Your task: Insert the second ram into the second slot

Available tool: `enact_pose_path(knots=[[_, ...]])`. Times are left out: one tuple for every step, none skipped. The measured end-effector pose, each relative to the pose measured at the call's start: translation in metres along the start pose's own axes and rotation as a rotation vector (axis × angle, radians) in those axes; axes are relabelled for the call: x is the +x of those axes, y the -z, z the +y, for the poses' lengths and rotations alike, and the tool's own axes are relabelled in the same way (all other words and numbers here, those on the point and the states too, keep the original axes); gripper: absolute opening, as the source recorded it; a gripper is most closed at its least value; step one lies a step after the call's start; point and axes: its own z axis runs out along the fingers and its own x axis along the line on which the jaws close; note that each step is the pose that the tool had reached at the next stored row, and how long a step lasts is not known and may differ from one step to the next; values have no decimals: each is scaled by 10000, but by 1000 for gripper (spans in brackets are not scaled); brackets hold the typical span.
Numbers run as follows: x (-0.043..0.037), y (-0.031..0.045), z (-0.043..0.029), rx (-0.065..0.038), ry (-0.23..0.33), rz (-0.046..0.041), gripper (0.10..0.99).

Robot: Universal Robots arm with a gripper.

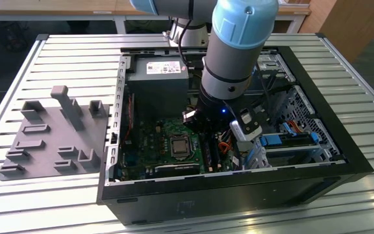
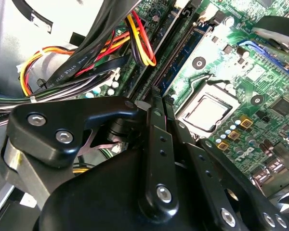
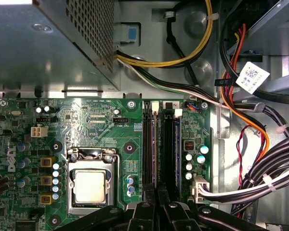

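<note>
Hand [image 2: 156, 95], fingers pressed together, sits at one end of the upright second ram [image 2: 182, 57].

Motherboard [image 1: 167, 146] inside open case [image 1: 343, 161], rack [image 1: 50, 136] on exterior view's left

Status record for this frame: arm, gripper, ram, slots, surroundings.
arm: reaching down into the open PC case
gripper: at one end of the ram slots, beside the CPU socket
blue ram strip: lies along a slot; whether it is seated cannot be told
outside case: grey fixture on the slatted table
</note>
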Motion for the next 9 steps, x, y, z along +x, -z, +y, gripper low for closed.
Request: enact_pose_path(knots=[[0, 0, 0, -1, -15, -1, 137], [-1, 0, 0, -2, -28, -2, 137], [0, 0, 0, -2, -41, -2, 137], [-1, 0, -1, -1, -53, -2, 137], [0, 0, -1, -1, -61, -3, 137], [-1, 0, -1, -1, -62, -3, 137], [-1, -1, -1, -1, -62, -3, 137], [-1, -8, -1, -5, -62, -4, 137], [-1, -19, -1, -3, -63, -3, 137]])
